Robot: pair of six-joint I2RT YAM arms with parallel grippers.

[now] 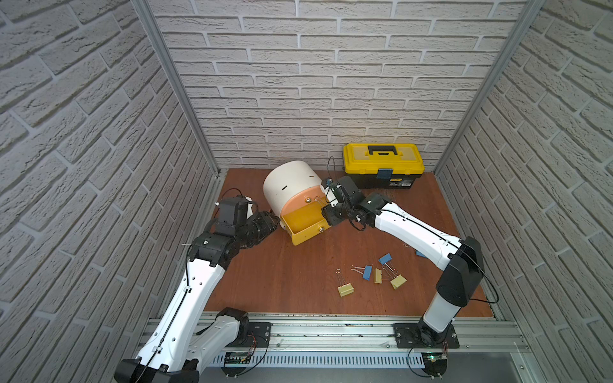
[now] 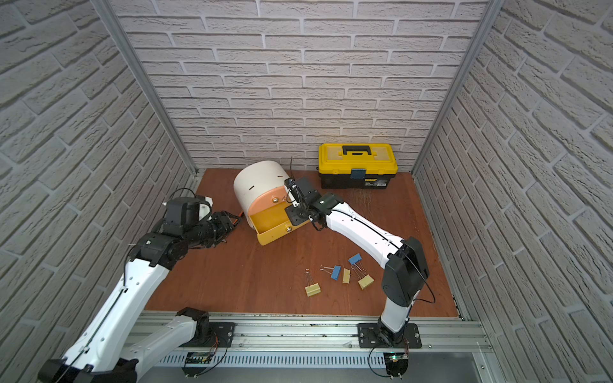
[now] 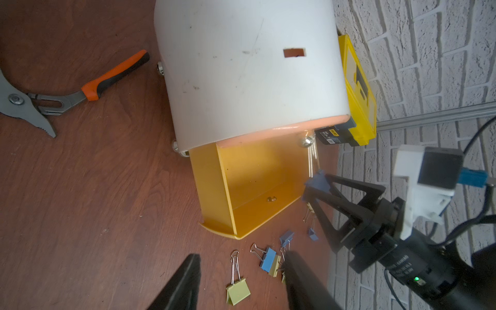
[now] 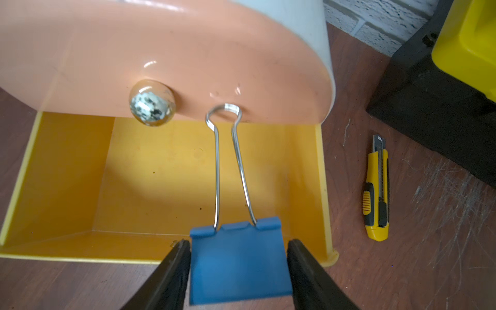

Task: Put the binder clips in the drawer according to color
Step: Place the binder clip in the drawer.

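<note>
A: Where's the blue binder clip (image 4: 239, 261)?
B: Between the fingers of the right pincer (image 4: 239, 257), which grasps its sides over the pulled-out yellow drawer (image 4: 171, 177).
A: The left pincer (image 3: 241, 281)?
B: Released, empty, beside the white cabinet (image 1: 292, 185). Other clips (image 1: 374, 273) lie near the tabletop's front edge.

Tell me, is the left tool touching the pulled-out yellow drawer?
Apart. The left wrist view shows the table between the left tool and the yellow drawer.
</note>
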